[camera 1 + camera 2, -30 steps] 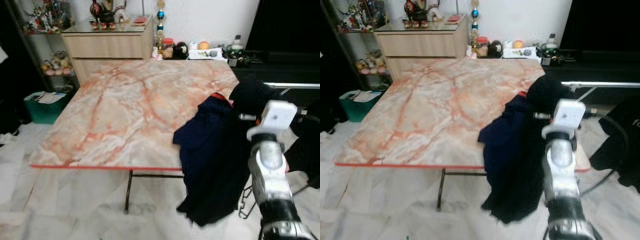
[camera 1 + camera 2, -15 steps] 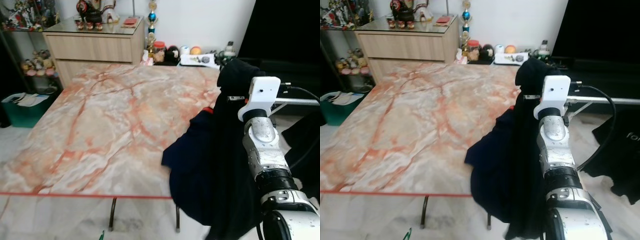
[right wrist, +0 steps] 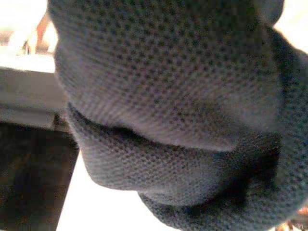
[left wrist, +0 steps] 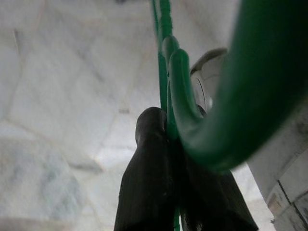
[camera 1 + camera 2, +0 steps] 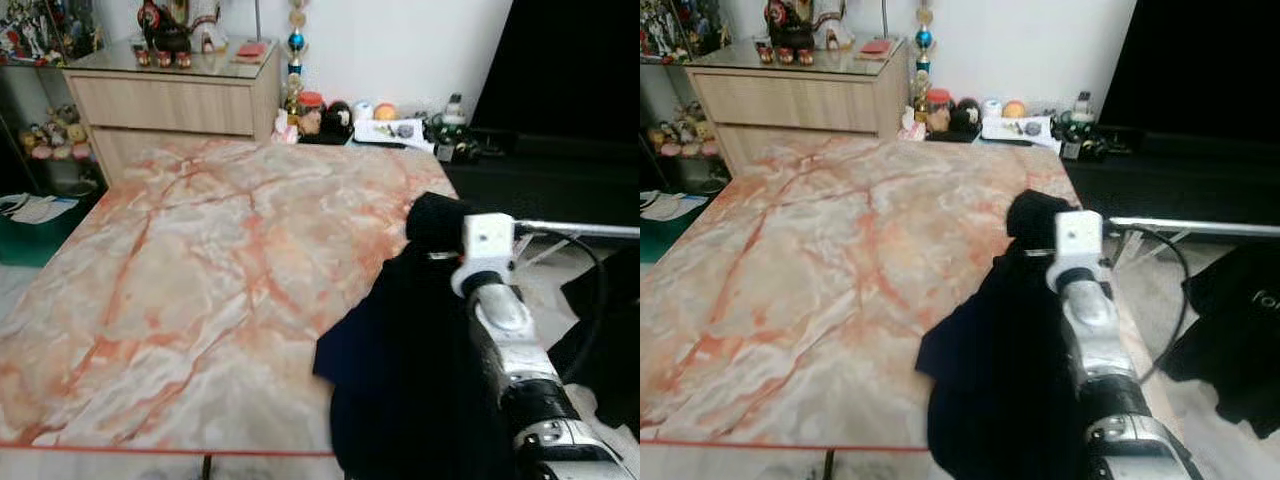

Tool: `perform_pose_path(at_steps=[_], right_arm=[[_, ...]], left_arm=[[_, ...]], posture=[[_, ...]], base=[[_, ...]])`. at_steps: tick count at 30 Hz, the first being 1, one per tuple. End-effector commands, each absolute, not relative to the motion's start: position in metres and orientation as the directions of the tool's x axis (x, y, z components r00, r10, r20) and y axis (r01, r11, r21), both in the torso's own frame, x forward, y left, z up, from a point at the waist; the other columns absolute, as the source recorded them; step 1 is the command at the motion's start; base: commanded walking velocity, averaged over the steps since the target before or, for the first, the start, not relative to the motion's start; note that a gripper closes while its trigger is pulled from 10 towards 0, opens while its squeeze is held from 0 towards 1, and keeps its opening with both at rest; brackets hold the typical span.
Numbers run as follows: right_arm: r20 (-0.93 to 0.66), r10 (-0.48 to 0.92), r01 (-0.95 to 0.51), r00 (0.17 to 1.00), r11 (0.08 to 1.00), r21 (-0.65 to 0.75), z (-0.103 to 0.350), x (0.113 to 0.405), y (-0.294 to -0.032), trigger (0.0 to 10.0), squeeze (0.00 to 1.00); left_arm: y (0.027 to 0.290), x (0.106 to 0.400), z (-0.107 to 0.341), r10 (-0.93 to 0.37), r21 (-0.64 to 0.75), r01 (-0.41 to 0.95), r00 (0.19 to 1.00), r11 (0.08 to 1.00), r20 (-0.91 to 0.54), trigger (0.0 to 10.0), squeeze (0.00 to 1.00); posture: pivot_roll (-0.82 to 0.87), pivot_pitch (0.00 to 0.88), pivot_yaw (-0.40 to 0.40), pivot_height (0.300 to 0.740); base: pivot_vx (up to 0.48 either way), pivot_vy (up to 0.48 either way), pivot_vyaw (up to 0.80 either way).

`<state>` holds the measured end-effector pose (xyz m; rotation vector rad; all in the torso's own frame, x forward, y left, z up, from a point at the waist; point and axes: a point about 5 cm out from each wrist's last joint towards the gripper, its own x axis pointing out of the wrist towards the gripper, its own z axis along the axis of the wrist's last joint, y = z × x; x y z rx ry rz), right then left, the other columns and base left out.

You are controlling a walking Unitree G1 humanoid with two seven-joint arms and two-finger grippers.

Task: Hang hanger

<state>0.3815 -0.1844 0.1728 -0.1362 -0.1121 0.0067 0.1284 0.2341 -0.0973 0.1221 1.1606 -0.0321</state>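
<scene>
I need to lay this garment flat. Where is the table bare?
The marble table is bare from its left edge to the dark garment, which crowds the right corner under the right gripper.

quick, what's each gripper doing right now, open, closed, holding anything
Left gripper: shut on the green hanger.
Right gripper: fingers hidden under the dark garment draped over it; cannot tell.

A garment (image 5: 410,370) drapes over the table's (image 5: 200,260) right edge.
</scene>
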Motion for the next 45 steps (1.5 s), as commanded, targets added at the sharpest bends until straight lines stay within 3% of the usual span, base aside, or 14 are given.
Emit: perform_pose_path(at_steps=[1, 7, 17, 24, 28, 31, 34, 35, 36, 42, 45], right_arm=[[0.136, 0.049, -0.031, 0.99, 0.991, -0.13, 0.178, 0.382, -0.174, 10.0, 0.0], [0.035, 0.025, -0.02, 0.999, 0.988, -0.152, 0.152, 0.374, -0.178, 10.0, 0.0], [0.285, -0.02, 0.05, 0.958, 0.994, -0.099, 0.227, 0.399, -0.179, 10.0, 0.0], [0.282, -0.026, 0.073, 0.959, 0.985, -0.157, 0.256, 0.413, -0.184, 10.0, 0.0], [0.18, -0.011, 0.044, 0.984, 0.982, -0.182, 0.242, 0.416, -0.182, 10.0, 0.0], [0.018, 0.062, -0.057, 0.998, 0.976, -0.209, 0.197, 0.41, -0.171, 10.0, 0.0], [-0.096, 0.046, -0.066, 0.994, 0.976, -0.209, 0.161, 0.4, -0.172, 10.0, 0.0], [-0.155, 0.018, -0.05, 0.988, 0.978, -0.204, 0.141, 0.393, -0.176, 10.0, 0.76], [-0.177, 0.005, -0.042, 0.984, 0.979, -0.202, 0.131, 0.388, -0.178, 10.0, 1.0], [-0.112, -0.049, 0.03, 0.992, 0.986, -0.165, 0.12, 0.376, -0.184, 10.0, 1.0], [-0.059, -0.058, 0.047, 0.997, 0.984, -0.171, 0.121, 0.369, -0.185, 10.0, 1.0]], left_arm=[[0.235, 0.122, -0.1, 0.05, 0.09, 0.091, 0.37, 0.992, -0.928, 10.0, 0.0], [0.223, 0.118, -0.103, 0.021, 0.066, 0.115, 0.356, 0.991, -0.934, 10.0, 0.0], [0.208, 0.116, -0.107, 0.007, 0.055, 0.124, 0.356, 0.991, -0.935, 10.0, 0.0], [0.207, 0.12, -0.106, 0.014, 0.061, 0.118, 0.367, 0.991, -0.93, 10.0, 0.0], [0.215, 0.119, -0.105, 0.024, 0.067, 0.103, 0.37, 0.992, -0.929, 10.0, 0.0], [0.233, 0.114, -0.102, 0.024, 0.065, 0.1, 0.363, 0.993, -0.932, 10.0, 0.0], [0.24, 0.111, -0.101, 0.027, 0.066, 0.096, 0.358, 0.993, -0.933, 10.0, 0.0], [0.244, 0.11, -0.1, 0.029, 0.069, 0.099, 0.354, 0.993, -0.935, 10.0, 0.0], [0.247, 0.109, -0.099, 0.032, 0.072, 0.101, 0.351, 0.992, -0.936, 10.0, 0.0], [0.259, 0.107, -0.096, 0.045, 0.084, 0.1, 0.346, 0.991, -0.937, 10.0, 0.0], [0.25, 0.107, -0.099, 0.035, 0.076, 0.107, 0.346, 0.991, -0.938, 10.0, 0.0]], posture=[[0.08, 0.0, -0.052, 0.74], [0.08, 0.0, -0.05, 0.74], [0.08, 0.0, -0.049, 0.74], [0.09, 0.0, -0.056, 0.74], [0.09, 0.0, -0.059, 0.74], [0.09, 0.0, -0.058, 0.74], [0.09, 0.0, -0.056, 0.74], [0.09, 0.0, -0.054, 0.74], [0.09, 0.0, -0.053, 0.74], [0.08, 0.0, -0.049, 0.74], [0.08, 0.0, -0.047, 0.74]], base=[[0.0, 0.0, 0.0], [0.0, 0.0, 0.0], [0.0, 0.0, 0.0], [0.0, 0.0, 0.0], [0.0, 0.0, 0.0], [0.0, 0.0, 0.0], [0.0, 0.0, 0.0], [0.0, 0.0, 0.0], [0.0, 0.0, 0.0], [0.0, 0.0, 0.0], [0.0, 0.0, 0.0]])
